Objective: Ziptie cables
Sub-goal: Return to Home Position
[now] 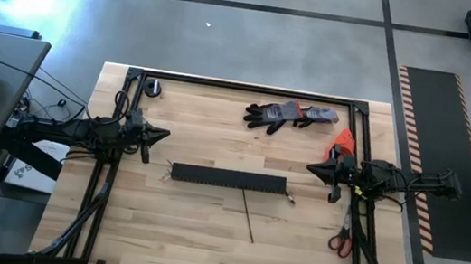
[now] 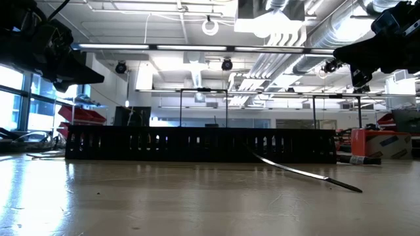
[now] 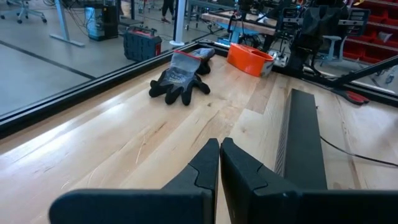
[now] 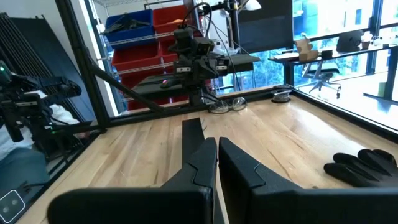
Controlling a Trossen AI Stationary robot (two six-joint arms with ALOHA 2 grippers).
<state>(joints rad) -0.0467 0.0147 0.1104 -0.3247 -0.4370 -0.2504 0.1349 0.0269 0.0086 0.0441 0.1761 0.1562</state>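
The cables lie along the black slotted bar (image 1: 227, 178) and are mostly hidden by it; only thin wire ends poke out at its left end (image 1: 165, 175) and right end (image 1: 291, 200). In the low view a few wire ends (image 2: 44, 155) trail onto the table. A thin black strip (image 1: 248, 216) lies on the table, running from the bar toward the near edge. My left gripper (image 1: 162, 133) hovers shut above the table, left of and beyond the bar's left end. My right gripper (image 1: 311, 167) hovers shut past the bar's right end. Both show shut in their wrist views (image 3: 219, 149) (image 4: 217, 146).
Dark gloves (image 1: 291, 115) lie near the far edge. An orange object (image 1: 341, 144) sits by the right arm, and red-handled scissors (image 1: 340, 241) lie near the right frame rail. A small round object (image 1: 152, 87) sits at the far left corner. A black frame (image 1: 242, 85) borders the table.
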